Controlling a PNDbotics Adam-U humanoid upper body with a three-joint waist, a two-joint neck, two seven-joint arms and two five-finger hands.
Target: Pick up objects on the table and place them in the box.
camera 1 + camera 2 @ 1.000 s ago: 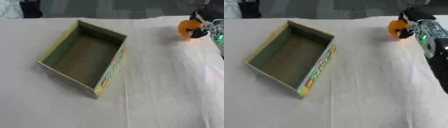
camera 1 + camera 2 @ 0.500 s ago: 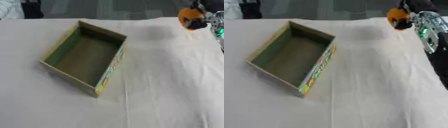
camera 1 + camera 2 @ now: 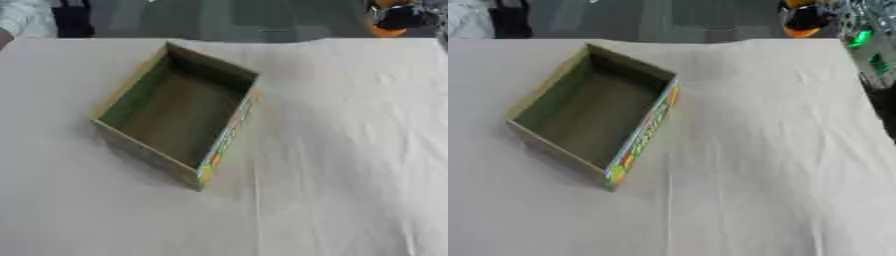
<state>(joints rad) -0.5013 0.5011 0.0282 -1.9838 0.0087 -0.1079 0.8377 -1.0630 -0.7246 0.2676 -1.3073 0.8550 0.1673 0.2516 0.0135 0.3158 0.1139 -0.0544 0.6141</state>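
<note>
Right hand point(image 3: 815, 17) fingers wrapped around round orange object point(image 3: 801, 31), raised off white-clothed counter point(image 3: 763, 150); open green-lined cardboard box point(image 3: 592, 112) well left, below.

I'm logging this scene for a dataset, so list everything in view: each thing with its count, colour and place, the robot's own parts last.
box: one, open-topped, dull green inside, bright print on its right outer wall; left of the table's middle, set askew, nothing in it.
orange object: one, orange, rounded; held in the air at the upper right, past the table's far edge.
table: one, covered in white creased cloth; fills most of the view.
right hand: one, black, upper right corner, fingers curled round the orange object.
right arm: silver with green lights, along the right edge in the right eye view.
left hand: not in view.
</note>
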